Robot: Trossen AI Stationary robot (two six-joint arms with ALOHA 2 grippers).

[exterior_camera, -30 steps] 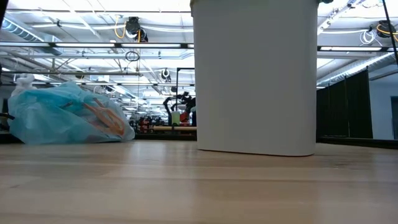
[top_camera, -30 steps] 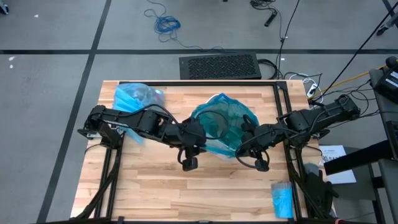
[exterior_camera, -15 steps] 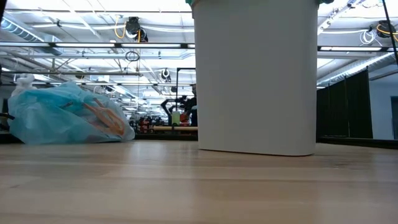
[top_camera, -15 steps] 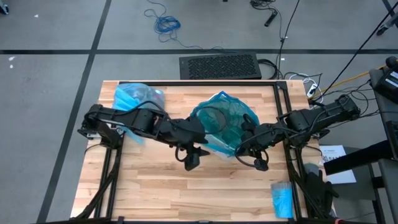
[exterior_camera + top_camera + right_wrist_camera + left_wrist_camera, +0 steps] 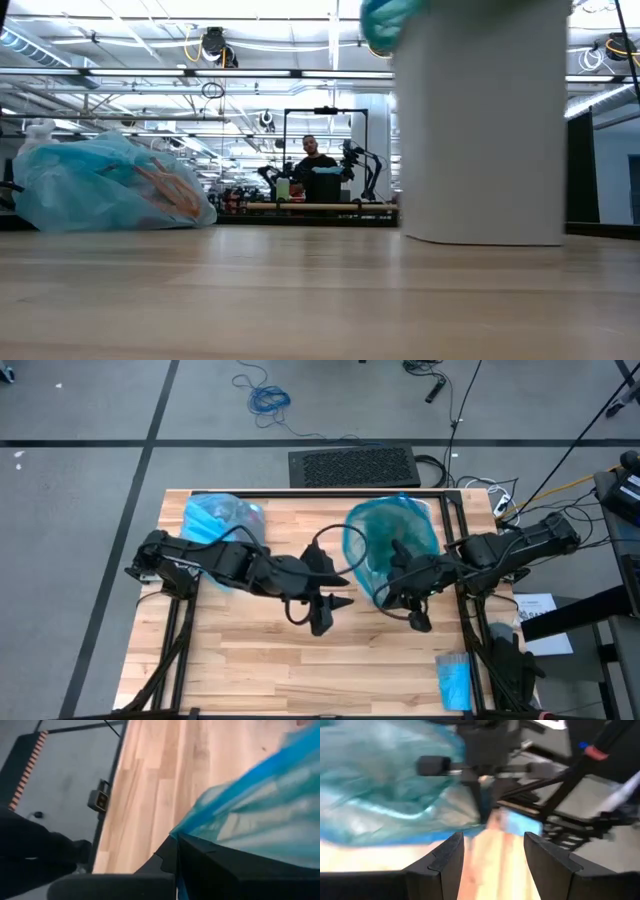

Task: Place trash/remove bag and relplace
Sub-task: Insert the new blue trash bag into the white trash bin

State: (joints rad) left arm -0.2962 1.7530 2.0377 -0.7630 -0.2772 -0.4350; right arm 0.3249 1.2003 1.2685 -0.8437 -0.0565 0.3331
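**Bin and liner slide right as left arm lets go**

Since a second ago, the white bin (image 5: 482, 130) and the blue bag (image 5: 390, 540) fitted in it have shifted from the centre of the table to the right of centre in my high view, and in the low view the bin now fills the right part of the frame, opening a sightline to a person (image 5: 316, 172) standing in the room behind. The left gripper (image 5: 330, 603) has come away from the bag's rim; I see it just left of the bag, over bare wood, its two fingers (image 5: 440, 865) spread apart with nothing between them. The right gripper (image 5: 393, 582) sits at the bag's lower edge in the high view, fingers pressed together on the blue plastic, which shows bunched against them in the right wrist view (image 5: 240, 820). The bag's mouth stands open, its rim draped over the bin's top; a fold of it shows at the upper middle of the low view. At the upper left of the table (image 5: 260, 660) lies a filled, tied-off plastic bag (image 5: 215, 518), with brownish paper showing through its skin in the low view. A small blue roll (image 5: 453, 678) rests at the table's lower right edge. I cannot see loose trash anywhere on the wood.
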